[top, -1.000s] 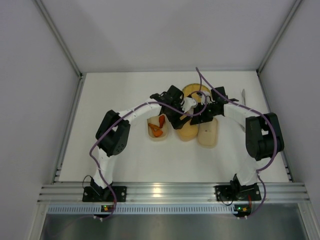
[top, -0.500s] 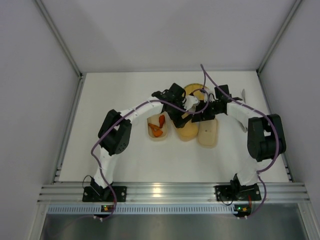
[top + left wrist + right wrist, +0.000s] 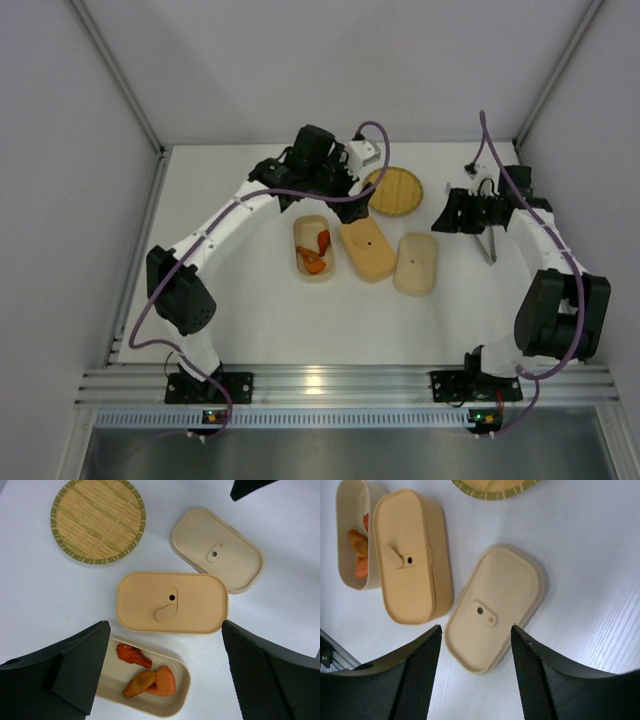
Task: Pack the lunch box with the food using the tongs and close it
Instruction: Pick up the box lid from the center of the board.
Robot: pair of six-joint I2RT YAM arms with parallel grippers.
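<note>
Top external view, layout: three oval containers in a row mid-bench [image 3: 230, 290]; round woven yellow plate [image 3: 395, 190] at 12 o'clock of the row.
Open tray: pale beige oval plastic tray [image 3: 313, 248], 9 o'clock end of the row, no lid on it.
Food: small orange-red pieces [image 3: 146, 674], bunched together inside the open tray.
Lunch box: tan oval plastic lunch box [image 3: 367, 250], cover on, just beside the tray at its 3 o'clock.
Loose lid: pale beige oval lid [image 3: 416, 263], flat on the bench at 3 o'clock of the lunch box, a narrow gap between them.
Tongs: slim silvery-grey metal tongs [image 3: 487, 245], flat on the bench at 3 o'clock of the loose lid, close by the right arm; neither gripper on them.
Left gripper [image 3: 164, 630]: jaws spread wide, empty, hovering over the lunch box and tray.
Right gripper [image 3: 476, 630]: jaws partway apart, nothing between them, raised off the bench at 1 o'clock of the loose lid, at 9 o'clock of the tongs' far end.
</note>
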